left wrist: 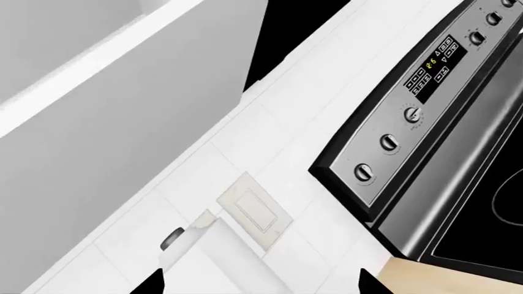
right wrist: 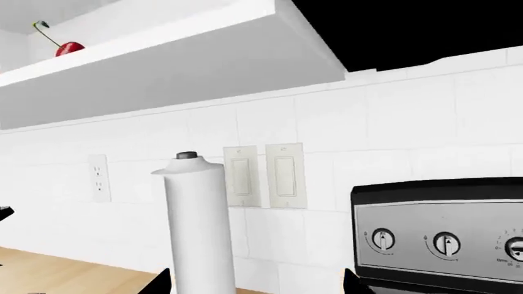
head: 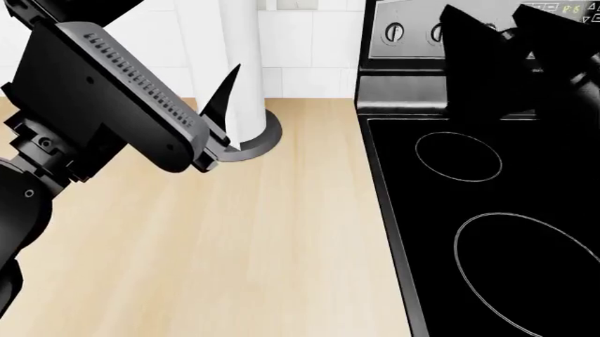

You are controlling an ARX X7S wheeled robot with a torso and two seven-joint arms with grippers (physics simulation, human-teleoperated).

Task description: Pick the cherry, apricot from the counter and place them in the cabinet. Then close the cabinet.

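Risk lies in the apricot: we see it in no view, so we may shut the cabinet (right wrist: 163,67) early. Cherry (right wrist: 70,48) sits on its shelf. Left gripper (head: 220,119) fingers appear spread, holding nothing; right gripper (head: 511,31): cannot tell

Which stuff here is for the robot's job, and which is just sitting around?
For the job: cherry in the cabinet; counter.
Just around: paper towel roll, stove, light switches, wall outlet.

cherry (right wrist: 70,48) in cabinet (right wrist: 188,58), above paper-towel roll (right wrist: 198,226) on counter (head: 263,239)
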